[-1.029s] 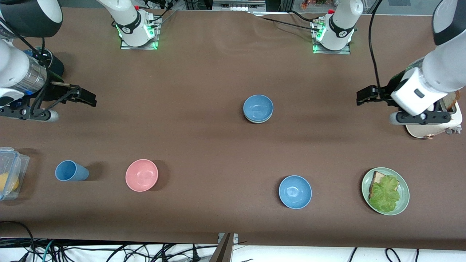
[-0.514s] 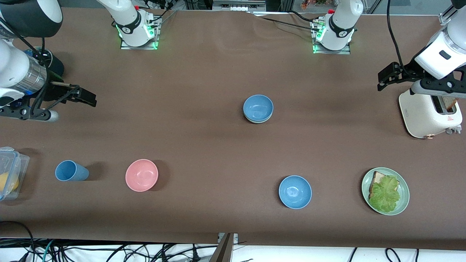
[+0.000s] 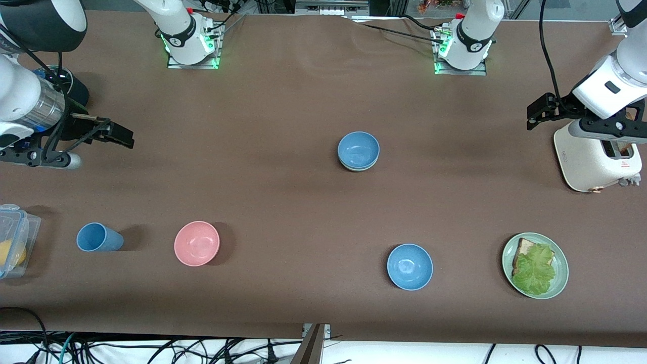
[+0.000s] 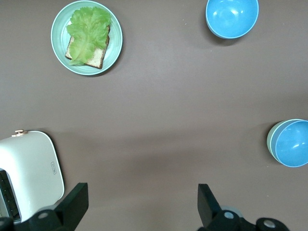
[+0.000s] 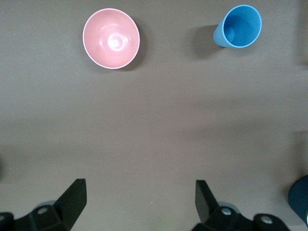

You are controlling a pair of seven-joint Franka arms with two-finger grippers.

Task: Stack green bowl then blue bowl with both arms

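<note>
the left gripper (image 3: 537, 111) is held up in the air with its fingers spread wide and nothing between them, over the bench (image 3: 283, 202) just beside the white toaster (image 3: 596, 162) at the left arm's end. in the left wrist view the two fingers (image 4: 72, 204) are seen well apart, with bare bench under them. the right gripper (image 3: 117, 135) waits over the right arm's end of the bench, also spread open and empty, as the right wrist view shows.

the blue bowl (image 3: 358, 149) is seen seated inside the green bowl (image 3: 358, 167), of which only a thin pale rim shows below it; the pair stands near the middle of the bench, well apart from both grippers. the stack is judged to be made already, so the step in hand is taken to be the drawing away of the arms to rest.

for this to be done well, the left gripper should be kept high enough to clear the toaster, and its fingers kept open. the stacked bowls should not be passed over low, so that the upper one is not nudged off centre. the second blue bowl (image 3: 410, 266), the pink bowl (image 3: 196, 243), the blue cup (image 3: 98, 237) and the plate (image 3: 560, 283) with bread and lettuce, all nearer the front camera, are best left untouched.
</note>
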